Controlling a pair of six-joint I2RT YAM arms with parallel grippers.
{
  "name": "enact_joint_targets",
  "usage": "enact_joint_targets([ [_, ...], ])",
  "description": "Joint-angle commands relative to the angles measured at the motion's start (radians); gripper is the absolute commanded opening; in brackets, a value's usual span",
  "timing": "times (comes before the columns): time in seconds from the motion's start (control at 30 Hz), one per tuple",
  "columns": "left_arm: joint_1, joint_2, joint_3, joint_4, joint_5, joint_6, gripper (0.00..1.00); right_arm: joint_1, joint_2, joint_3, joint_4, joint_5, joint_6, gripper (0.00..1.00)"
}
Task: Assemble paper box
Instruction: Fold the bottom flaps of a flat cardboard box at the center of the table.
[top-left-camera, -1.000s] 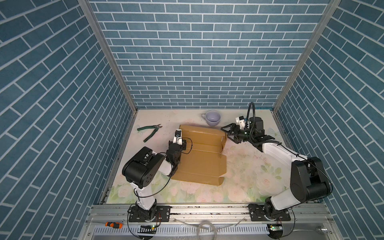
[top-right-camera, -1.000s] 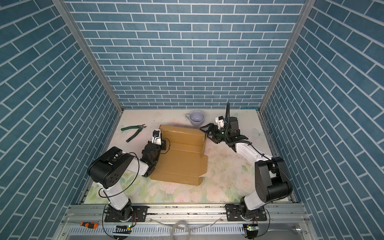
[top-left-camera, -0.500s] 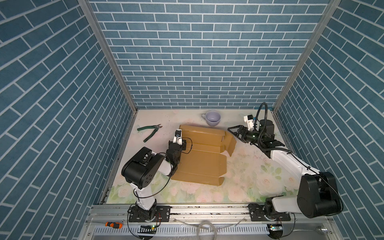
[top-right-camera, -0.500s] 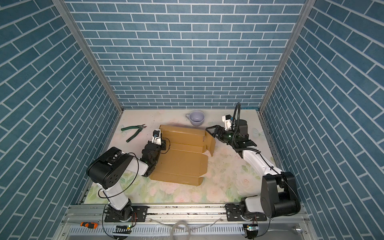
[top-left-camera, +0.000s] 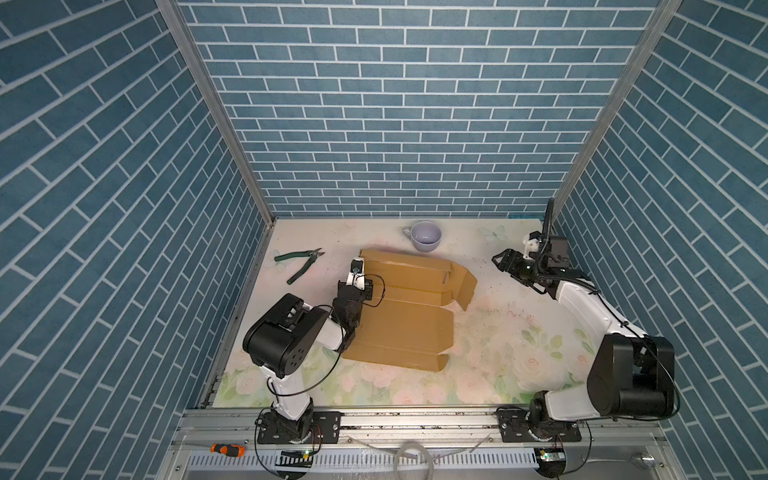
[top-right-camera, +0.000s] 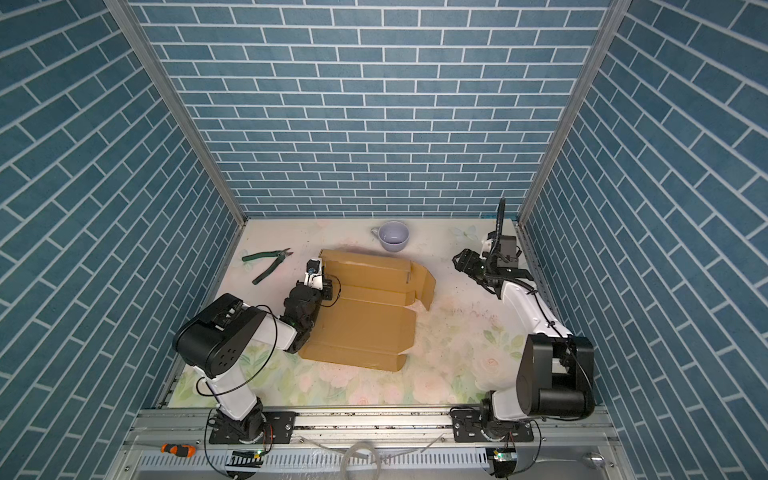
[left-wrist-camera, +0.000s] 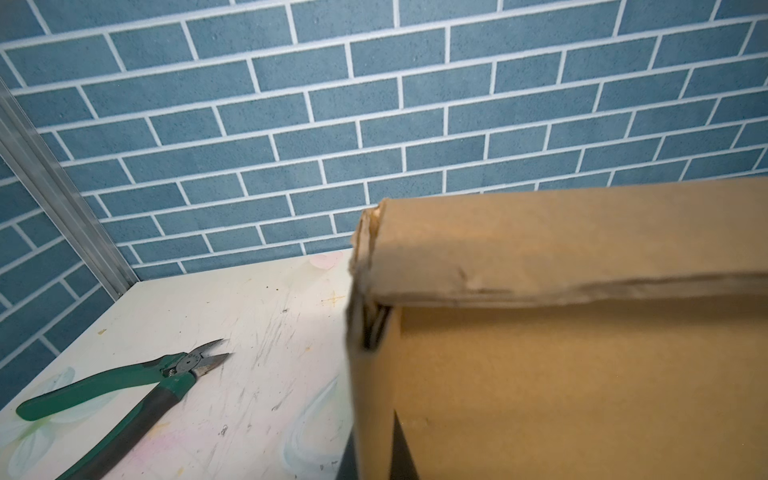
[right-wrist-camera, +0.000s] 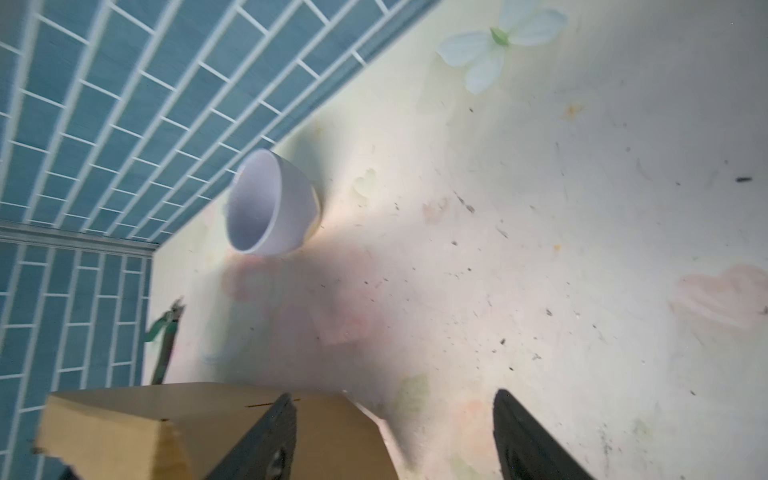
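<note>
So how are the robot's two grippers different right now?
The left gripper has its jaws shut on a wall of the box; the right gripper has its jaws open, holding nothing. The left gripper touches the box; the right gripper is apart from it. Both have black jaws on white-and-black arms.

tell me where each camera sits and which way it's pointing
Top views: high over the base side, looking down toward the back wall; left arm and right arm show whole.
Left wrist: on the left arm, low, facing the back wall; left gripper pinches the paper box.
Right wrist: on the right arm, rolled sideways, facing the cup; open right gripper shows.
Shared: both wrist views catch the cutters and paper box.
</note>
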Motion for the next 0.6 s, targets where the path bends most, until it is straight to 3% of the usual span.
enact_joint_targets([
  [0.0, 0.003, -0.016, 0.013, -0.011, 0.014, 0.015, 0.00, 0.078, 0.043, 0.027, -0.053, 0.062, -0.142, 0.76],
  [0.33, 0.003, -0.018, 0.020, -0.028, 0.015, 0.016, 0.00, 0.181, -0.047, -0.090, 0.055, -0.085, -0.348, 0.78],
  [0.57, 0.003, -0.018, 0.020, -0.027, 0.014, 0.015, 0.00, 0.245, -0.040, -0.097, 0.062, -0.087, -0.439, 0.79],
])
